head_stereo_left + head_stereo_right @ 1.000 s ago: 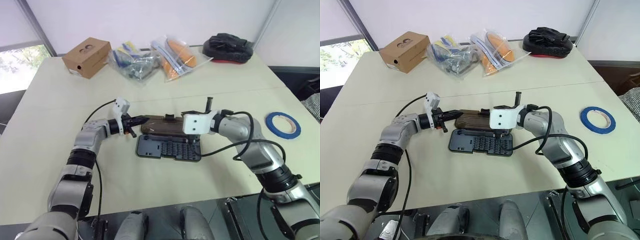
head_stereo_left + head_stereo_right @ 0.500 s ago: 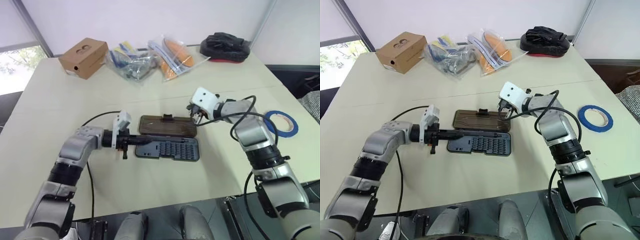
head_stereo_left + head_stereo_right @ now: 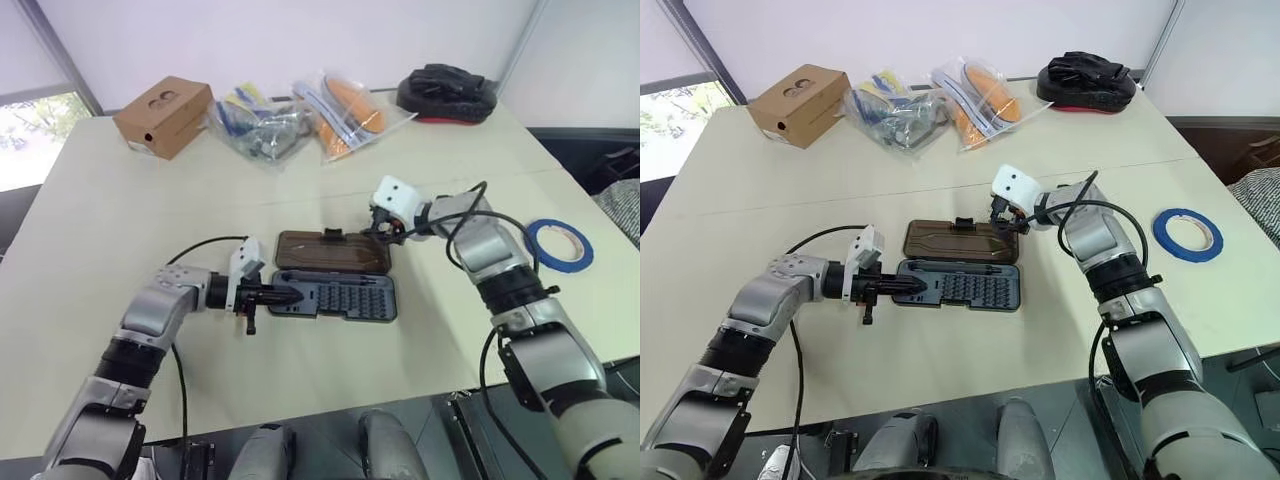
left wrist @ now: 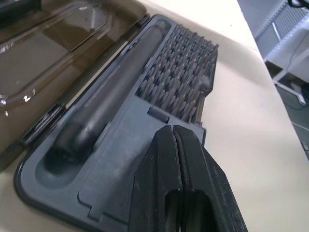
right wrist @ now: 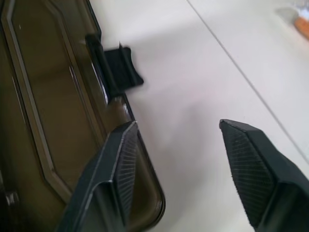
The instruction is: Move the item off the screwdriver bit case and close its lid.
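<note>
The screwdriver bit case lies open in the middle of the table. Its dark tray point(image 3: 345, 300) holds rows of bits point(image 4: 181, 77) and a black driver handle point(image 4: 106, 104). The brown see-through lid point(image 3: 332, 252) lies flat behind the tray, with its latch point(image 5: 120, 67) on the far edge. My left gripper point(image 3: 290, 294) is shut and empty, its tips just over the tray's left end. My right gripper point(image 3: 383, 232) is open at the lid's far right corner, one finger point(image 5: 120, 164) over the lid's edge and the other finger point(image 5: 248, 164) above bare table.
Along the table's far edge sit a cardboard box point(image 3: 163, 115), two plastic bags point(image 3: 265, 125) of small goods, and a black padded item point(image 3: 445, 92). A blue tape roll point(image 3: 560, 245) lies to the right of the case.
My left gripper has dropped from the lid's left end to the tray's left end. My right gripper has left the spot above the tray and now sits at the lid's far right corner.
</note>
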You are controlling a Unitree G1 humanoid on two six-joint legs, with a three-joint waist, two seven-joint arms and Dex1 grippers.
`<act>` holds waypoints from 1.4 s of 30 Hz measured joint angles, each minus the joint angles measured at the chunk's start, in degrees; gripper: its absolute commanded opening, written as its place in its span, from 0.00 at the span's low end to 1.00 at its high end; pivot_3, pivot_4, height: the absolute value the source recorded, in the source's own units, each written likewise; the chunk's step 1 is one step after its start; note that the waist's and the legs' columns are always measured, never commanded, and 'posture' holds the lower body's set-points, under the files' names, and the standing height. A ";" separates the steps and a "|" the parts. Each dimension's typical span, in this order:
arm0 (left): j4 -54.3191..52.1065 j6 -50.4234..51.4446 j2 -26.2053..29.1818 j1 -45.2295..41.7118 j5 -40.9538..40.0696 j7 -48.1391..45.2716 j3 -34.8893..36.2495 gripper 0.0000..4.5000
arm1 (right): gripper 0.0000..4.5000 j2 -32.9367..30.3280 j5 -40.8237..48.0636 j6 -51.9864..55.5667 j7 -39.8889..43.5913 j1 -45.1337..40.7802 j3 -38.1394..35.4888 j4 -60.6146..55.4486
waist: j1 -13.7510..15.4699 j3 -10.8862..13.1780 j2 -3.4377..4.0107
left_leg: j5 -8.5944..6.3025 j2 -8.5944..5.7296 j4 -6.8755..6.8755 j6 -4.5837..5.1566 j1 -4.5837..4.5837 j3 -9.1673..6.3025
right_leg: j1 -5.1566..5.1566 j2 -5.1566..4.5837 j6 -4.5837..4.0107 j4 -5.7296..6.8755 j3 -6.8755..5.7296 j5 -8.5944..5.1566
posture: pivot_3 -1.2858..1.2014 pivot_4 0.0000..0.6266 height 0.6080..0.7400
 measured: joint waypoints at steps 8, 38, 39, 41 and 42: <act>-0.32 -1.27 -0.10 0.85 -0.06 0.64 0.05 0.00 | 0.63 2.14 -0.46 -3.67 3.94 -4.19 3.24 11.10 | 0.01 0.00 0.00 | 0.00 -0.01 0.02 0.00 0.00 0.00 | 0.01 -0.01 0.00 0.00 0.00 0.00 | 0.52 0.24 1.00; -4.13 -0.96 -0.20 3.33 -0.30 6.16 0.79 0.00 | 0.12 5.42 -1.65 -13.32 9.19 -10.19 3.07 27.90 | -0.13 -0.06 0.03 | 0.00 0.00 0.08 -0.01 0.13 -0.01 | 0.11 -0.01 0.00 0.09 0.01 0.00 | 0.52 0.24 1.00; -4.25 -0.95 -0.28 3.41 -0.31 6.33 0.81 0.00 | 0.01 5.39 -1.95 -13.41 8.88 -10.39 2.99 28.05 | -0.13 -0.07 0.04 | 0.00 0.00 0.08 -0.01 0.13 -0.01 | 0.11 -0.01 0.00 0.12 0.01 0.00 | 0.52 0.24 1.00; -4.49 -0.84 -0.26 3.92 -0.33 6.76 1.42 0.00 | 0.01 5.23 -2.92 -13.62 9.72 -11.45 3.53 29.18 | -0.15 -0.15 -0.05 | 0.00 0.01 0.07 -0.01 0.17 -0.04 | 0.11 0.00 0.00 0.15 0.00 0.00 | 0.52 0.24 1.00; -4.76 -0.78 -0.28 4.26 -0.35 7.04 1.75 0.00 | 0.01 5.44 -2.73 -13.77 9.31 -11.44 3.07 30.21 | -0.24 -0.17 -0.07 | 0.00 0.03 0.07 -0.01 0.17 -0.03 | 0.12 0.01 0.00 0.15 0.01 0.00 | 0.52 0.24 1.00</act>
